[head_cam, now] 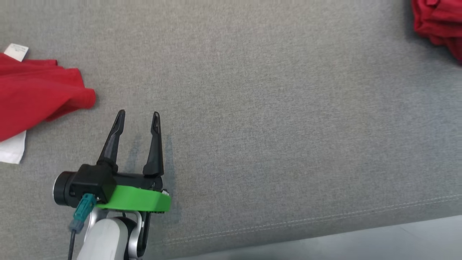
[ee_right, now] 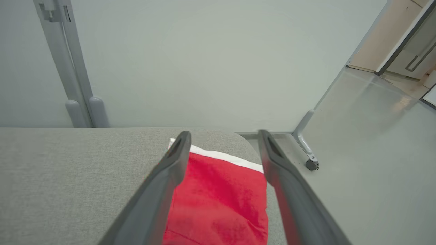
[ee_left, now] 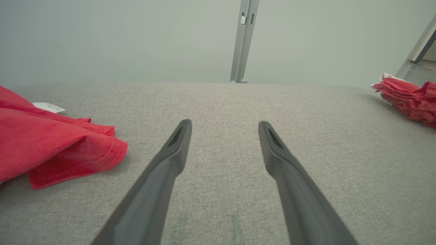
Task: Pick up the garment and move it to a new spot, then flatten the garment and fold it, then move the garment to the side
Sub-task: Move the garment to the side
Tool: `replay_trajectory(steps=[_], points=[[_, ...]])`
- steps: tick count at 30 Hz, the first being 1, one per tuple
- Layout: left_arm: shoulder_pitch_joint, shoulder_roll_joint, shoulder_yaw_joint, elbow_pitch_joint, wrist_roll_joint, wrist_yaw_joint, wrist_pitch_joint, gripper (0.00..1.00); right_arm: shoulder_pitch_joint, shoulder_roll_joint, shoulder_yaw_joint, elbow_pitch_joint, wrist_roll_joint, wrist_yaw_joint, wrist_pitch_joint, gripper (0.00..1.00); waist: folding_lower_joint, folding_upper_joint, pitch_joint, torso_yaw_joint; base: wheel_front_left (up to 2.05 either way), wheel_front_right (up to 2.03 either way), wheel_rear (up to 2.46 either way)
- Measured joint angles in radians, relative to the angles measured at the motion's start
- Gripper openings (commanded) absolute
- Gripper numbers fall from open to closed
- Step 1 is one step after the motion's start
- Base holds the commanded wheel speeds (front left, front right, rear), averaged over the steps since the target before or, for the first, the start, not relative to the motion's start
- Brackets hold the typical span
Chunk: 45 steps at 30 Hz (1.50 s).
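A red garment [head_cam: 36, 94] with a white tag and a white layer under it lies at the left edge of the grey padded surface [head_cam: 274, 108]. In the left wrist view this garment [ee_left: 51, 146] sits left of my fingers. My left gripper [head_cam: 138, 115] [ee_left: 224, 126] hovers just right of it, open, with nothing between its fingers. A second, crumpled red garment [head_cam: 438, 25] [ee_left: 408, 102] lies at the far right corner. My right gripper [ee_right: 224, 136] stands open over a red cloth with a white edge [ee_right: 221, 197] near the surface's end; whether it touches the cloth I cannot tell.
The surface's front edge with its seam [head_cam: 325, 220] runs along the bottom right, with pale floor [head_cam: 379, 242] beyond it. A grey metal post [ee_left: 243, 41] stands behind the surface. A wheeled frame leg [ee_right: 308, 156] stands on the floor past its right end.
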Motion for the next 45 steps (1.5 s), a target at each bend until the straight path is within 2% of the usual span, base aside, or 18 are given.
replay_trajectory(steps=[7, 12, 20, 26, 33, 41, 45], points=[[-0.017, -0.001, 0.022, 0.067, -0.021, -0.003, -0.003, 1.00, 0.078, 0.129, -0.017, -0.063, 0.063, 0.055, -0.009, 1.00, 0.0000, 0.0000, -0.091, -0.027, 0.00, 0.00, 0.00], [-0.017, -0.002, 0.039, 0.127, -0.041, -0.003, -0.003, 1.00, 0.166, 0.194, -0.005, -0.099, 0.071, 0.089, -0.012, 1.00, 0.0000, 0.0000, -0.160, -0.044, 0.00, 0.00, 0.00], [-0.003, -0.007, 0.051, 0.188, -0.084, -0.002, -0.003, 1.00, 0.296, 0.272, -0.010, -0.200, 0.080, 0.109, -0.012, 1.00, 0.0000, 0.0000, -0.263, -0.060, 0.00, 0.00, 0.00], [0.029, -0.009, 0.064, 0.198, -0.096, -0.002, -0.003, 1.00, 0.350, 0.309, -0.020, -0.309, 0.060, 0.105, -0.013, 1.00, 0.0000, 0.0000, -0.314, -0.067, 0.00, 0.00, 0.00], [0.059, -0.010, 0.070, 0.212, -0.118, 0.002, -0.007, 1.00, 0.460, 0.335, -0.046, -0.409, 0.037, 0.075, -0.013, 1.00, -0.0001, 0.0000, -0.342, -0.074, 0.00, 0.00, 0.00], [0.088, -0.010, 0.077, 0.218, -0.140, 0.003, -0.007, 1.00, 0.589, 0.350, -0.075, -0.506, -0.020, 0.024, -0.013, 1.00, 0.0000, 0.0000, -0.362, -0.077, 0.00, 0.00, 0.00], [0.104, -0.011, 0.080, 0.224, -0.140, 0.003, -0.008, 1.00, 0.653, 0.351, -0.079, -0.557, -0.059, 0.016, -0.013, 1.00, 0.0000, 0.0000, -0.375, -0.076, 0.00, 0.00, 0.00]])
